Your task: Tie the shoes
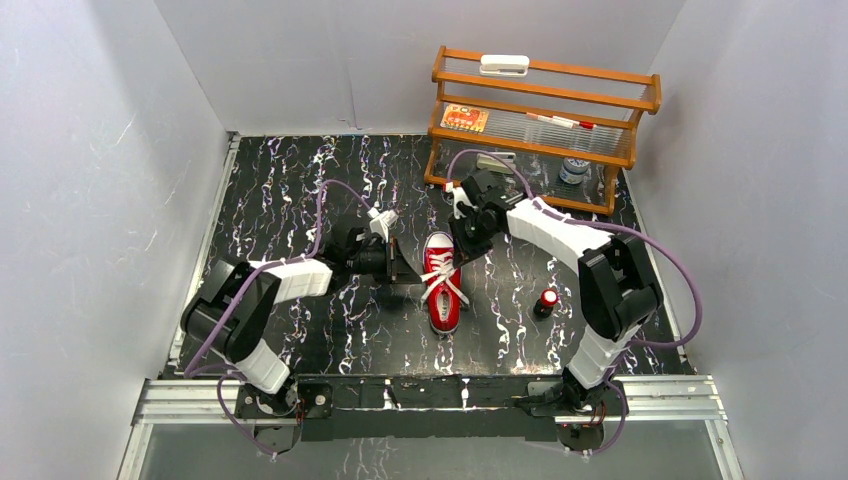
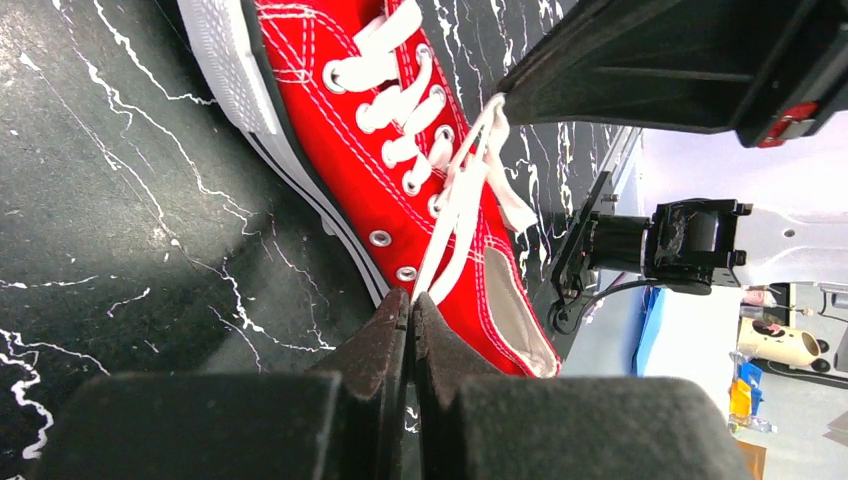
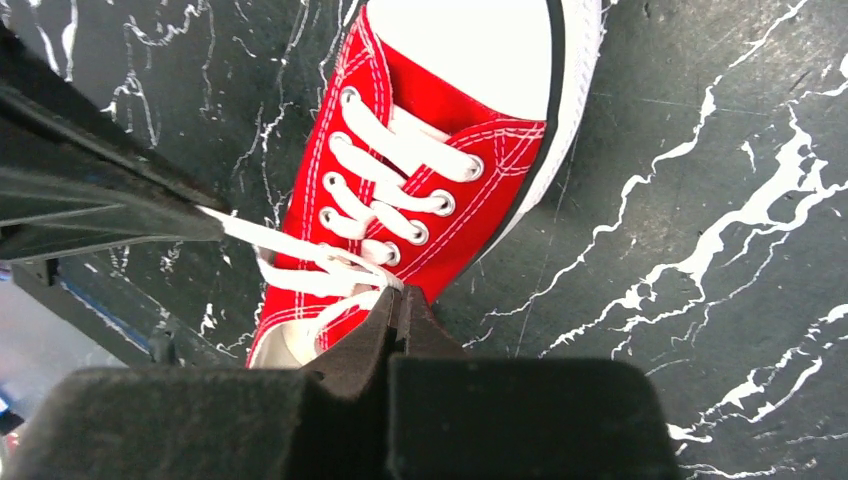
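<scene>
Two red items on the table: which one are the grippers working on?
The red sneaker with white laces: left gripper and right gripper are each shut on a lace. The small red-topped cylinder stands apart, untouched.

Surface: black, marbled all over with thin white veins.
Middle: a red sneaker rests sole down, its white laces partly loose across the top.
Right of the sneaker: a small red-and-black cylinder stands upright, apart from it.
Far right corner: a wooden rack stands on the surface, bearing a white block on top, and an orange card and a pen on its shelf.
</scene>
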You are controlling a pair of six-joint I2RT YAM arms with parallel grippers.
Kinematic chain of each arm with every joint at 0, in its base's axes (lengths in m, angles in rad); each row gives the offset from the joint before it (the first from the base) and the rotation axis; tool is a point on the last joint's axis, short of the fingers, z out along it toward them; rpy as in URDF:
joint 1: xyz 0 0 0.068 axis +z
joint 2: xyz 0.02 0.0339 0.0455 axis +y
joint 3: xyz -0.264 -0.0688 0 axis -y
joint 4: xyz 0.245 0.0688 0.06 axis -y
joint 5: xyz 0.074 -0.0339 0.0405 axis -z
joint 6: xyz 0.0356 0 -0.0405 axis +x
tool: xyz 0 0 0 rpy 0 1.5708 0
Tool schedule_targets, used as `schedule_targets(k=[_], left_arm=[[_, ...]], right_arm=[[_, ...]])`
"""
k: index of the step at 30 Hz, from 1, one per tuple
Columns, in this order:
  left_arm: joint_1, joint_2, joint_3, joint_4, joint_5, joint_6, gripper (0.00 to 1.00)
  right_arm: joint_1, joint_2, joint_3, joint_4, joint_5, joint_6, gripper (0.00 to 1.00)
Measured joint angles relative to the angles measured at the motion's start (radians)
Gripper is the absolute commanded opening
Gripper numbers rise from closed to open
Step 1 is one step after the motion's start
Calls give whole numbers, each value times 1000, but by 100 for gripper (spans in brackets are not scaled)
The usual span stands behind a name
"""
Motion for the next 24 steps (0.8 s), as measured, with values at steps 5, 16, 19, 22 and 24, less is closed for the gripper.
schedule_targets(k=[5,16,19,22,24], left_arm=[[-1,-42,-22,-6,-5,-17,0],[-3,-67,-49,-18,-22,-55,0],[-4,-97,-49,-82,-49,-54,0],[-4,-117,-64,-94,-51,-68,0],[-4,-129,-88,-97,-44,-81,0]], right_arm=[[45,39,51,-62,94,-35,0],[167,107,130,-154,357,-82,0],[150,99,124,-144,320,-78,0],[106,43,52,-56,180,-75,11],[58,14,7,15,32,-71,21]])
